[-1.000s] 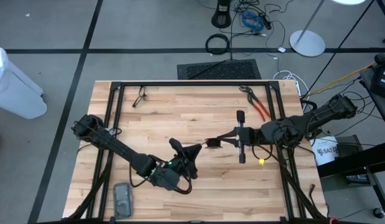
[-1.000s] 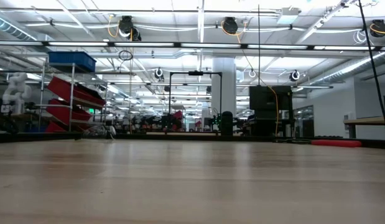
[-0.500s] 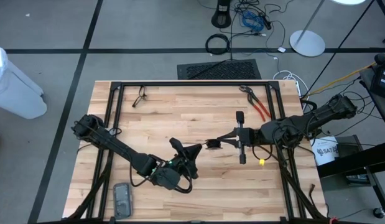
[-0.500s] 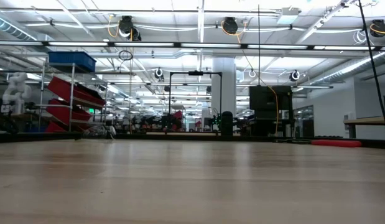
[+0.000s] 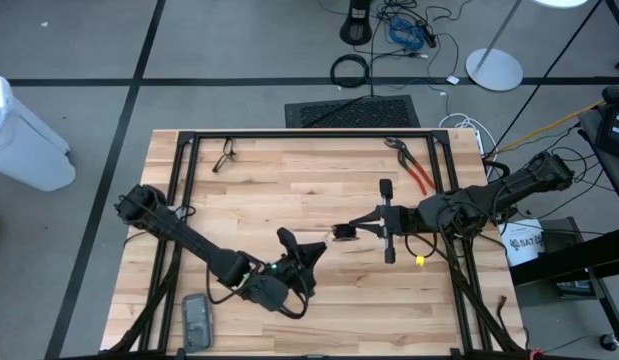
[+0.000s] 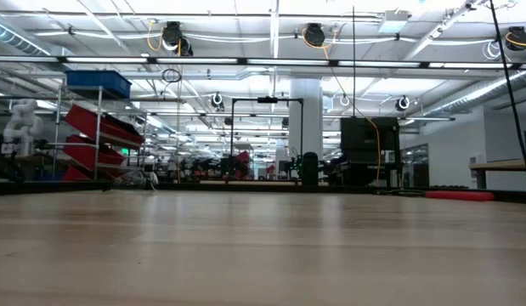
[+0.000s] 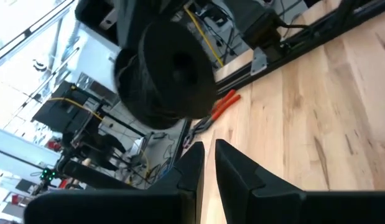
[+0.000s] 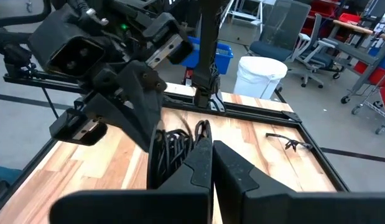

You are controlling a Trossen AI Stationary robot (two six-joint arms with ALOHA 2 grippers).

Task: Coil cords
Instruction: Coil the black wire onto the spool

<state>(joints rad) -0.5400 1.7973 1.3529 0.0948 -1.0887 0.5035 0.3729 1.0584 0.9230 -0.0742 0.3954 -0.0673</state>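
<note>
The black cord (image 5: 342,232) is wound on a small spool above the table's middle. My right gripper (image 5: 351,229) comes from the table's right and is shut on it. In the right wrist view the wound cord sits beside my right gripper (image 8: 212,155). My left gripper (image 5: 317,246) stands close to the spool's left, pointing at it. In the left wrist view my left gripper (image 7: 208,149) shows a narrow gap between its fingers with nothing in it, and the dark spool (image 7: 161,74) looms blurred ahead. The cord's pale end piece is hidden. My right gripper pinches the spool's thin rim between its two fingers. They reach in about level from the table's right. The spool hangs at the fingertips, clear of the tabletop. My left gripper stands beside the spool; whether a finger (image 8: 136,109) touches it I cannot tell.
Red-handled pliers (image 5: 417,172) lie at the far right and a small black hand tool at the far left. A grey flat device (image 5: 196,320) sits at the near left, and a small yellow piece (image 5: 421,260) under my right arm. A black frame (image 5: 309,133) rims the table.
My left gripper has turned at the wrist, and its fingertips have swung a little toward the table's near edge, away from the spool. The spool has stayed where it was.
</note>
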